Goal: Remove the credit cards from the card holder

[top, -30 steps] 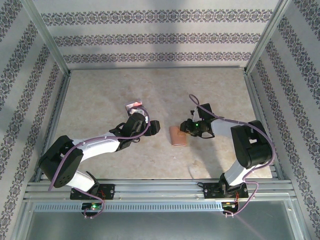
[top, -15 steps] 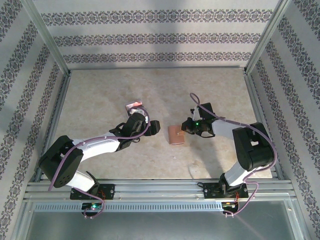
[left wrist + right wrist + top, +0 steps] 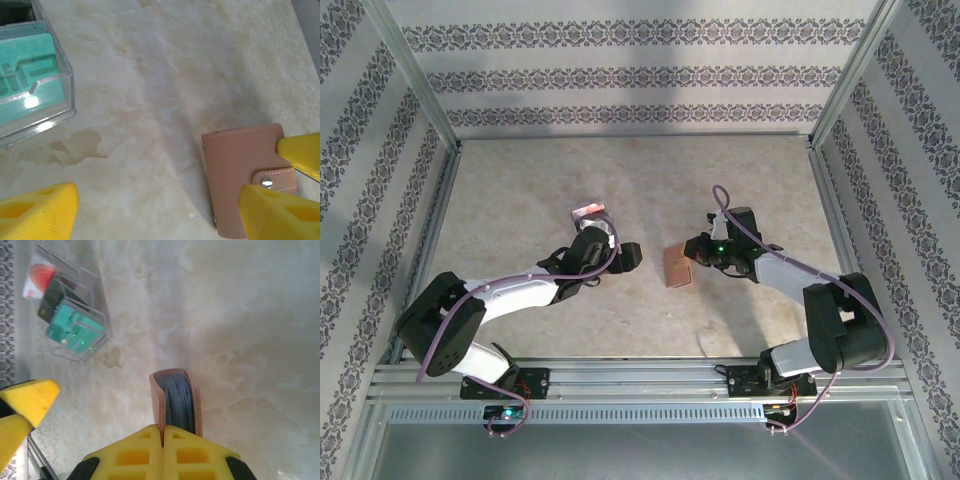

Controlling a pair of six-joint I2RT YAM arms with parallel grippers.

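— Brown leather first: from the right wrist we look along the edge of the card holder (image 3: 172,400), its covers bending round grey-blue inner pages. Where do we place it on the table (image 3: 650,170)?
— Near the middle of the marbled beige top, between the two arms. It does not lie flat but has one edge raised.
— And the right gripper (image 3: 162,432)?
— Its yellow fingers are pressed tight together, and one brown cover of the card holder runs into the seam between them, so we read it as pinched there. From the left wrist we also see a yellow finger (image 3: 300,155) on the holder's strap side, just above the metal snap.
— What of the left gripper (image 3: 157,202)?
— Spread wide and holding nothing. It hovers over bare table, one fingertip just beside the card holder.
— The credit cards (image 3: 65,315)?
— We find them standing in a clear plastic box (image 3: 60,107) on the table: a teal card (image 3: 25,80) at the front, with a dark one and a red-and-white one behind it. In the overhead view the box sits beyond the left gripper, apart from the card holder. Whether any card sits among the holder's pages we cannot tell
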